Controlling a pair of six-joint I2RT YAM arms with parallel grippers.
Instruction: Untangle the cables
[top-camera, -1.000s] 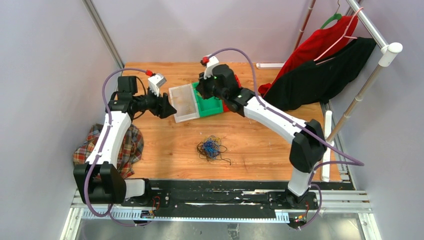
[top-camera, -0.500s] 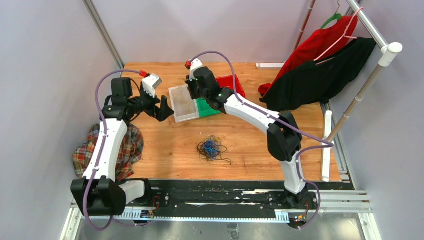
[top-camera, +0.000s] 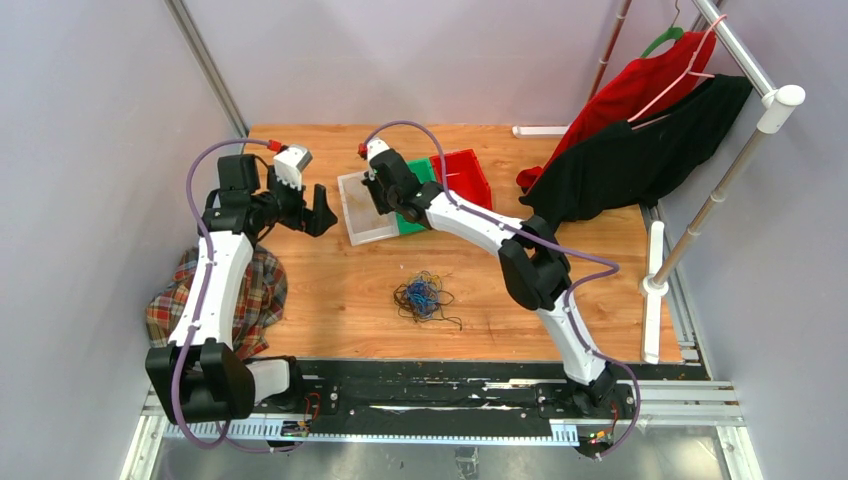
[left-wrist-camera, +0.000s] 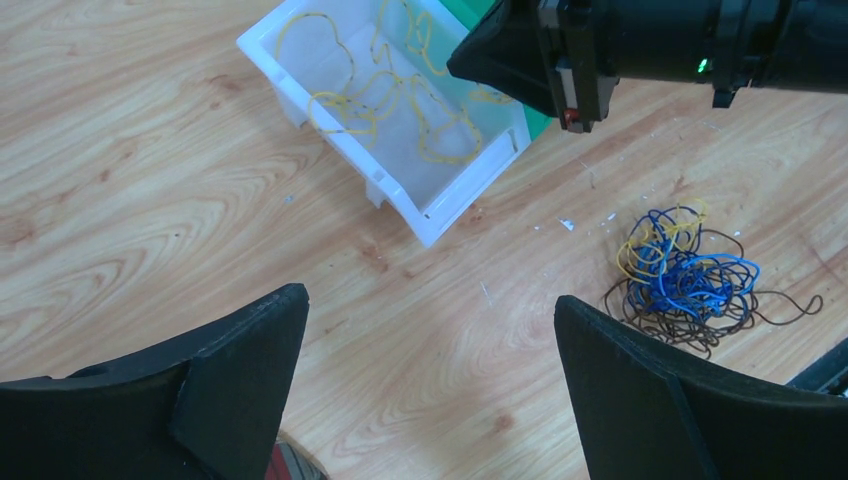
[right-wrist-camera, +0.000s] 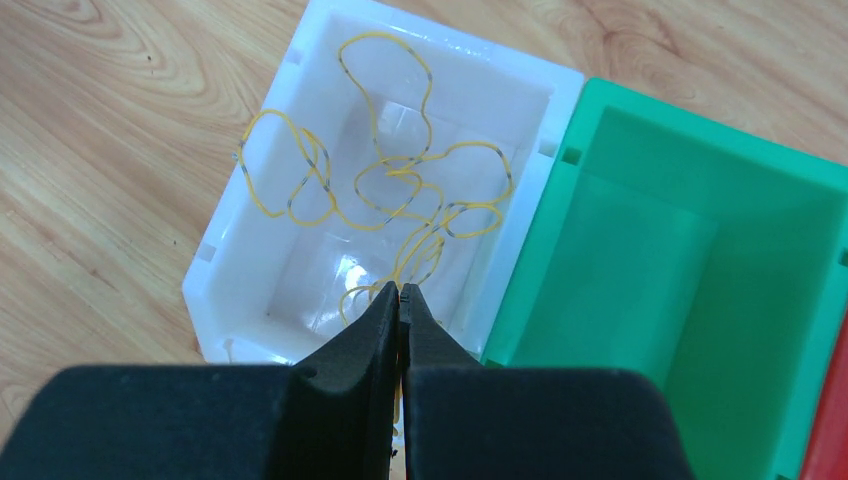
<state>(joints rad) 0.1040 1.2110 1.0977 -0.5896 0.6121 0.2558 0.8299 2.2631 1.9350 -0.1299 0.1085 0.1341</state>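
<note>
So the right arm swung left off the green bin (right-wrist-camera: 620, 230), and its right pincer (right-wrist-camera: 400, 290) now hangs over the white bin (right-wrist-camera: 250, 270). It's shut tight, tips just above the loose yellow wires (right-wrist-camera: 400, 190) inside, and I can't tell if a strand is pinched. The left pincer (left-wrist-camera: 430, 300) backed away from the white bin's left rim and spread wide open, holding nothing. White, green and red bin (top-camera: 470, 170) sit side by side toward the far side of the tabletop (top-camera: 330, 290). The cables (top-camera: 423, 296) are a blue, black and yellow tangle in the near middle, well apart from the bins, with bare wood all around. A plaid cloth (top-camera: 260, 295) hangs over the left edge.
</note>
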